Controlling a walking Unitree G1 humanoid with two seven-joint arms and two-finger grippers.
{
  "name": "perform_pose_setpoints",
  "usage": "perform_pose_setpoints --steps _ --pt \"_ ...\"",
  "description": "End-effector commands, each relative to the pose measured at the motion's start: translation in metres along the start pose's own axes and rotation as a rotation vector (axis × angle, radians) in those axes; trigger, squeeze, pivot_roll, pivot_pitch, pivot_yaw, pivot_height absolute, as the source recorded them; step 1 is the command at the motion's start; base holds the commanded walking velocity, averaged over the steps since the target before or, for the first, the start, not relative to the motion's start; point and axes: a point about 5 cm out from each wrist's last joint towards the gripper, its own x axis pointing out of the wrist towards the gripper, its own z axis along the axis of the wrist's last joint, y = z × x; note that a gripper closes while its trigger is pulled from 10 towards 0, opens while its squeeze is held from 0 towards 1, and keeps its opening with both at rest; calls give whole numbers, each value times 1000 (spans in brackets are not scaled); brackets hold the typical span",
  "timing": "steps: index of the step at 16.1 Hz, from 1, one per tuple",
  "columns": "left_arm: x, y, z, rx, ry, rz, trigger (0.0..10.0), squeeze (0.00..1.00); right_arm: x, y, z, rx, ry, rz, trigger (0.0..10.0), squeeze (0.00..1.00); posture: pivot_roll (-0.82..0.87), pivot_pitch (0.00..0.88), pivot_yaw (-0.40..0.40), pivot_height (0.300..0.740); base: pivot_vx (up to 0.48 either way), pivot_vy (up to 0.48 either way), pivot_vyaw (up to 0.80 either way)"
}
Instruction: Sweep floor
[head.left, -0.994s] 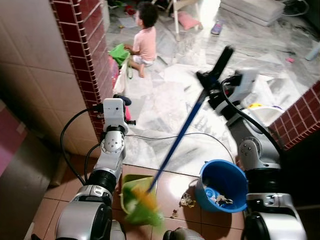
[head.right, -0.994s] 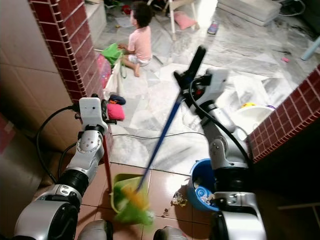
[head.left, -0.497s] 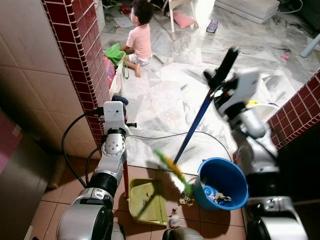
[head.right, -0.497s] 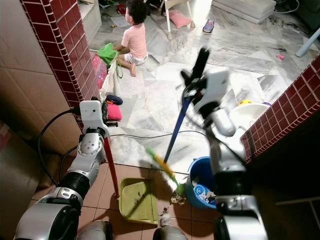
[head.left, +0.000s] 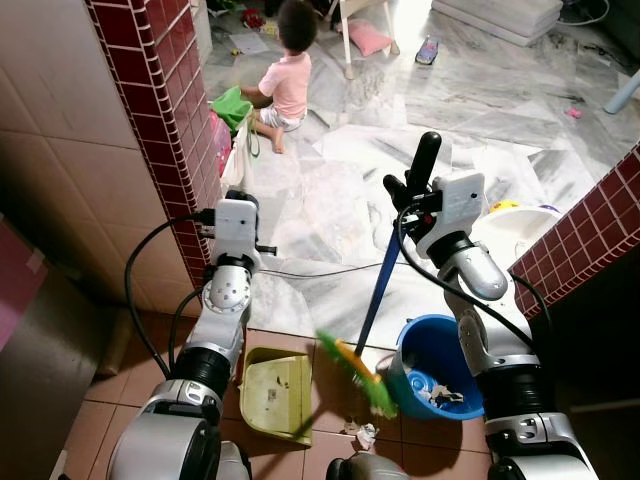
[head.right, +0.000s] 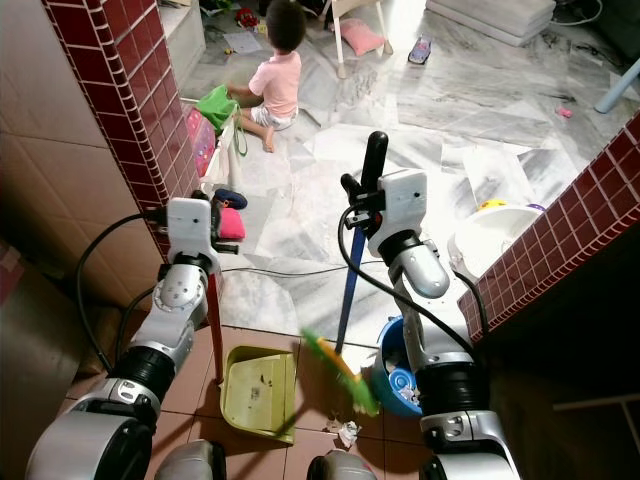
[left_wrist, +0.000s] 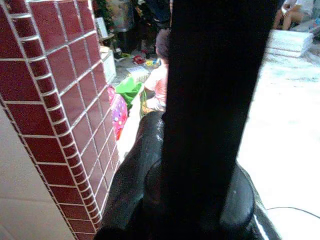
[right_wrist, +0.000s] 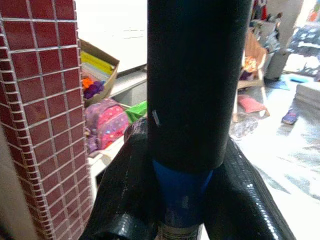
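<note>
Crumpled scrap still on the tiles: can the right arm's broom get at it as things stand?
Probably yes. The right gripper holds the blue-handled broom, whose green bristles hang just above the crumpled white scrap. The blue bucket sits beside it, not in the path.

Both arms reach forward, the left end effector (head.left: 236, 204) and right end effector (head.left: 405, 190) each clamped closed.

Brick pillar (head.left: 160, 110) hard left, blue bucket (head.left: 440, 365) right, dustpan (head.left: 275, 395) between
</note>
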Motion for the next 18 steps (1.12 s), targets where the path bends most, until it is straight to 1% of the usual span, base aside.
perform_pose_setpoints --steps 1,4,5,6,7,9,11,12,14,15,16,18 --pt "-2 -5 1 6 2 -24 10000 0 -1 -2 18 -88 -81 -16 10000 0 -105 67 -48 740 0 0 0" --pt "-5 -9 -2 15 17 -42 10000 0 0 4 38 -157 -137 7 10000 0 -108 70 -48 740 0 0 0" --pt "-6 -9 -2 17 17 -46 10000 0 0 6 41 -209 -142 18 10000 0 -107 70 -49 740 0 0 0" --pt "-6 -9 -2 18 18 -50 10000 0 -1 7 43 -286 -135 35 10000 0 -107 70 -49 740 0 0 0" --pt "-6 -9 -2 18 18 -50 10000 0 -2 7 43 -296 -136 36 10000 0 -109 72 -49 740 0 0 0" --pt "-5 -8 0 20 20 -53 10000 0 -7 6 39 -329 -103 35 10000 0 -110 72 -50 740 0 0 0" --pt "-5 -8 0 21 28 -54 10000 0 -15 4 30 -370 -35 40 10000 0 -110 75 -50 740 0 0 0" --pt "-6 -8 -1 22 38 -59 10000 0 -21 6 26 -367 -5 58 10000 0 -111 75 -51 740 0 0 0" --pt "-7 -9 -2 23 50 -62 10000 0 -28 12 20 -332 26 86 10000 0 -115 76 -50 740 0 0 0" --pt "-7 -9 -2 23 54 -64 10000 0 -30 13 17 -305 42 83 10000 0 -115 76 -50 740 0 0 0" --pt "-7 -10 -2 21 57 -66 10000 0 -31 14 13 -251 65 69 10000 0 -112 75 -48 740 0 0 0" --pt "-7 -10 -1 21 62 -67 10000 0 -32 13 8 -190 106 43 10000 0 -110 75 -47 740 0 0 0"
